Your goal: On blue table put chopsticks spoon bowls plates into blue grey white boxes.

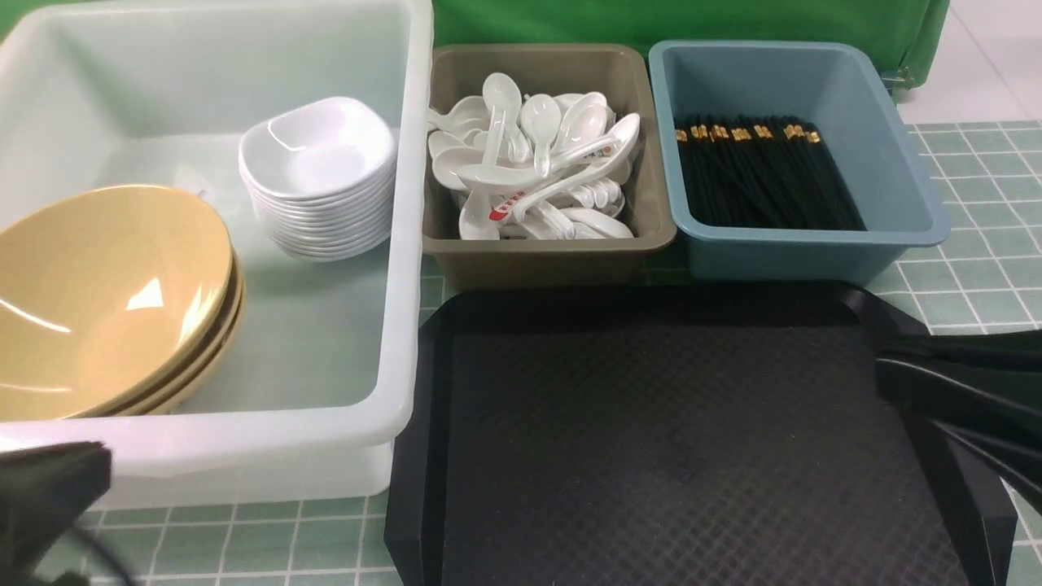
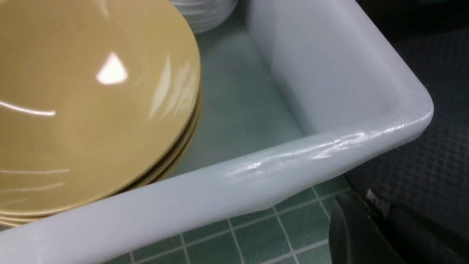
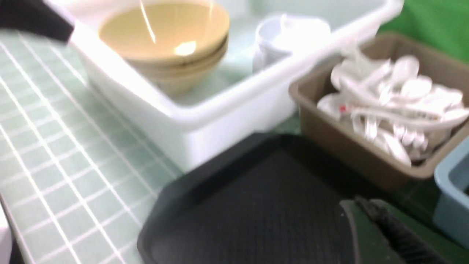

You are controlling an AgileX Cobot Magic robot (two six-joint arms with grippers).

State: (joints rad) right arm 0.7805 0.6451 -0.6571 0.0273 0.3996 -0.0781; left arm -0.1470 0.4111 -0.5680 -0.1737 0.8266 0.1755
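White plastic made the big box [image 1: 399,203] at the left of the frame. Inside it, yellow bowls [image 1: 114,293] sat in a stack in the lower left part of the box, one tucked into the next, with the top one wide and shiny. Small white dishes [image 1: 317,179] were piled up too, in the upper right part of the same box, near its right wall. The two piles stood apart.

At the lower left edge of the frame was a dark, blurry bit of the left arm. The left gripper [image 2: 370,201] was closed, with its fingers together, and it held nothing. In the left wrist view it was just beside the white box.

Next came the grey box [image 1: 549,264], a bit brown, at the top middle of the frame. It was full of white spoons [image 1: 553,163], all jumbled and pointing every way. One spoon had red marks on its handle. Under this box in the frame was a big black tray [image 1: 651,439] with a bumpy bottom.

Beside the grey box, at the upper right, was the blue box [image 1: 781,256]. Black chopsticks [image 1: 765,179] lay in it side by side, with gold bands near their upper ends. The right gripper [image 3: 362,205] was nearly closed, holding the right edge of the black tray. Green cloth with white lines [image 1: 989,212] lay under the boxes.
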